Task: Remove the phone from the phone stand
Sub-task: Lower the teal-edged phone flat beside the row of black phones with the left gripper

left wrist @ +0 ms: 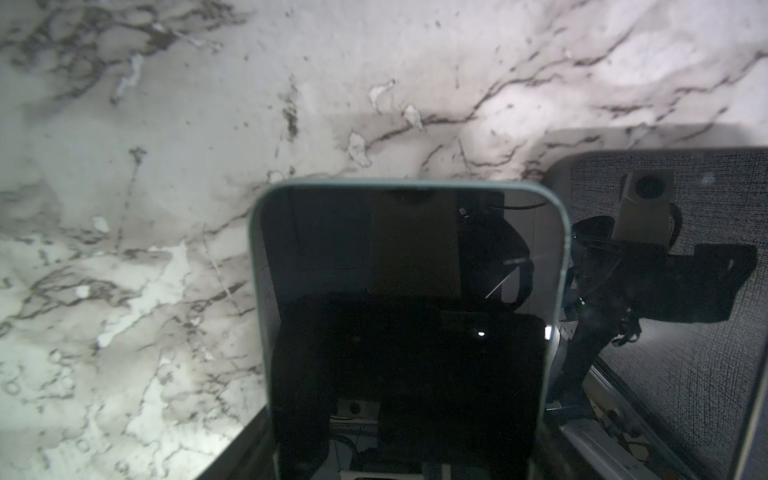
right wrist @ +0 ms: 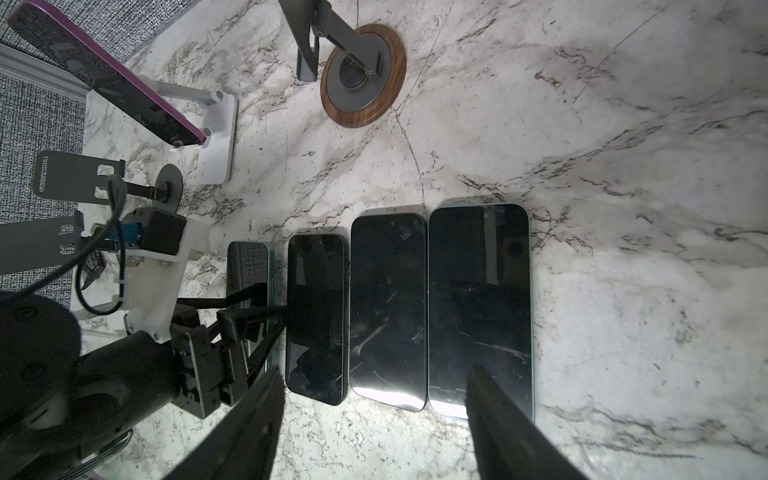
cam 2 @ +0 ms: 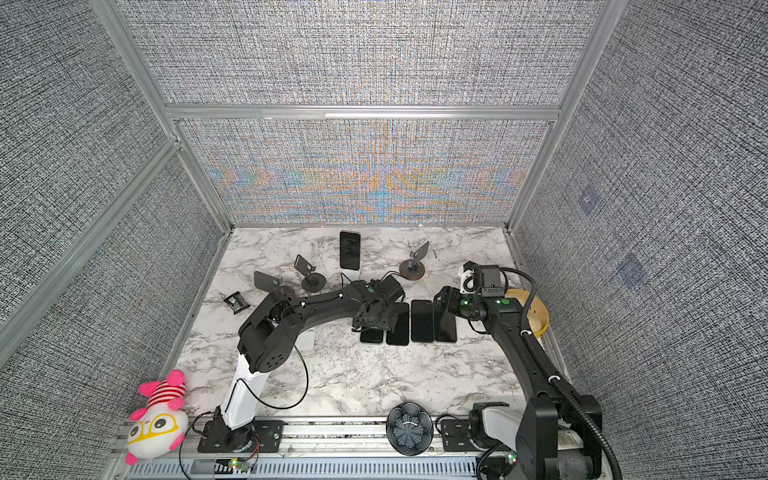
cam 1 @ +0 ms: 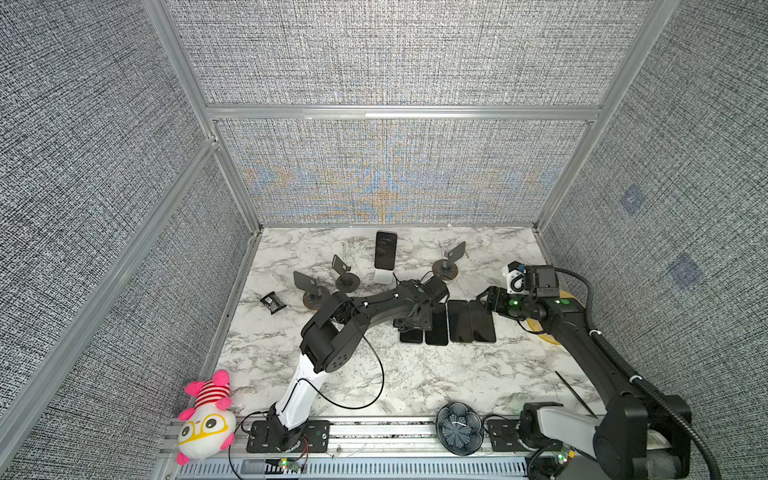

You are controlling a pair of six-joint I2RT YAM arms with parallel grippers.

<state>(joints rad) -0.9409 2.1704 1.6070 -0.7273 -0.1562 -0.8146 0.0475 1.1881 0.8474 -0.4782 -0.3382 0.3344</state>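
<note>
Setting: closing in with grey woven panels on three sides, framing a marble-patterned tabletop (cam 1: 374,374).
Plush toy (cam 1: 205,415): lying off the marble at far left, beside the front rail.
Outer dark stand (cam 1: 308,284): standing left of centre, cradling nothing.
Inner dark stand (cam 1: 344,272): standing just right of it, also cradling nothing.
Phone (cam 1: 385,249): leaning upright at back centre in the white stand (cam 1: 384,277), well apart from both arms.
Handling: likely behaving as a stiff, fairly light slab with slick glass faces; risking a cracked screen if dropped.
Hold: probably pinching both long edges above the cradle lip, then lifting up and out, avoiding sideways drag on the stand.
Left gripper (right wrist: 272,299): hovering low over the teal phone (left wrist: 407,291), fingers spread astride it; clamping or merely straddling, impossible to tell.
Flat phones (cam 1: 459,322): lying screens-up, side by side, right of the teal one.
Wood-based stand (cam 1: 446,266): standing behind that row, holding nothing.
Dark bowl (cam 1: 439,424): sitting on the front rail, showing only a ribbed inside.
Right gripper (right wrist: 374,372): hanging over the row's right end, fingers spread wide, pinching nothing.
Yellow dish (cam 1: 548,337): peeking from under the right arm, hiding any contents.
</note>
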